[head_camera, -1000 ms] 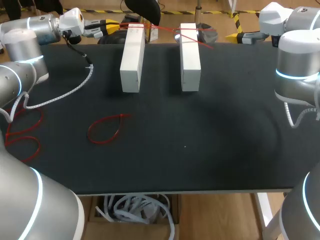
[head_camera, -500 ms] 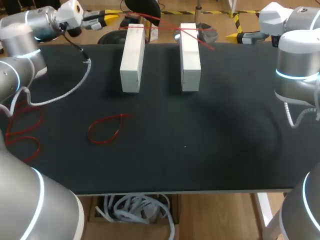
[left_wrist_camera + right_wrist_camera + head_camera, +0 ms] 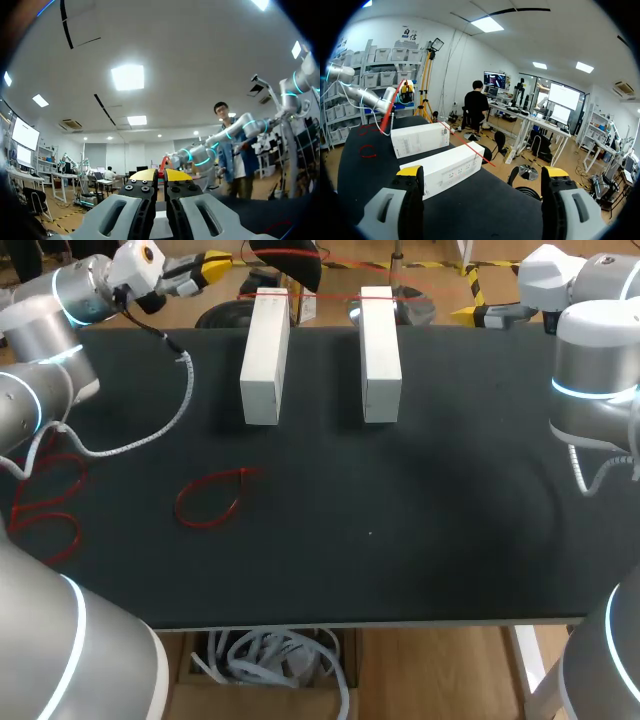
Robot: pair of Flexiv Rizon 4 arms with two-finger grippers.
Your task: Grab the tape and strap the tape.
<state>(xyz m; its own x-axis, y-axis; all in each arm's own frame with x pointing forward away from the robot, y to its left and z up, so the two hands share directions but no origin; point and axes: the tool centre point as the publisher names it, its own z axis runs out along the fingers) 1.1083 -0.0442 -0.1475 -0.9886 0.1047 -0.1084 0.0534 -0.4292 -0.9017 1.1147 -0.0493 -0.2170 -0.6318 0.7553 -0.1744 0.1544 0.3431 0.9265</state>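
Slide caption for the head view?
Left gripper shut on a red strap in the air, another running across two white boxes; right gripper open; loose red loop on the black table.

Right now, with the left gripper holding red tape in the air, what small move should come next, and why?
Probably lift the left gripper slightly more to keep the red tape clear of the white boxes: it is shut on the tape, which hangs free; another tape crosses both boxes' far ends. The right gripper is open, holding nothing.
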